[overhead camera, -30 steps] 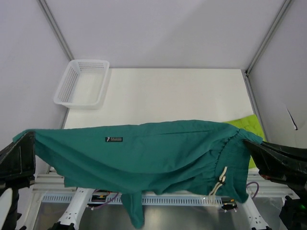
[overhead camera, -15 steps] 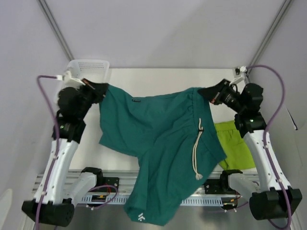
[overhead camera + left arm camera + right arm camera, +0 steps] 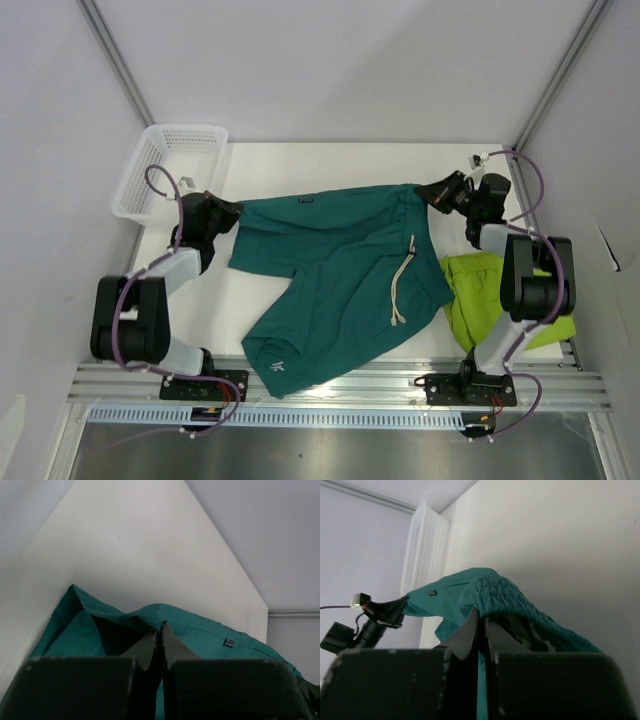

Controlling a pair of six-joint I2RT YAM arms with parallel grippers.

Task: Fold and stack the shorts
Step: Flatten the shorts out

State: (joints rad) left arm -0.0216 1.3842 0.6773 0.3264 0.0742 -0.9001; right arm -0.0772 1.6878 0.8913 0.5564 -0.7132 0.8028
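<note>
The dark teal shorts [image 3: 330,260] stretch between both arms over the white table, one leg trailing toward the front edge and the cream drawstring [image 3: 403,290] hanging down. My left gripper [image 3: 236,212] is shut on the shorts' left corner, which the left wrist view shows as teal cloth [image 3: 210,635] pinched at the fingertips. My right gripper [image 3: 422,190] is shut on the elastic waistband [image 3: 505,595]. The lime green shorts [image 3: 490,295] lie crumpled at the right, partly under the teal pair and behind the right arm.
A white mesh basket [image 3: 170,172] stands at the table's back left corner, also in the right wrist view as the basket [image 3: 424,545]. White enclosure walls surround the table. The aluminium rail [image 3: 330,385] with the arm bases runs along the front edge.
Both arms have come down and inward, toward the back of the table, from a high spread, lowering the teal shorts from hanging in the air to lying largely on the table. Both grips have held.
</note>
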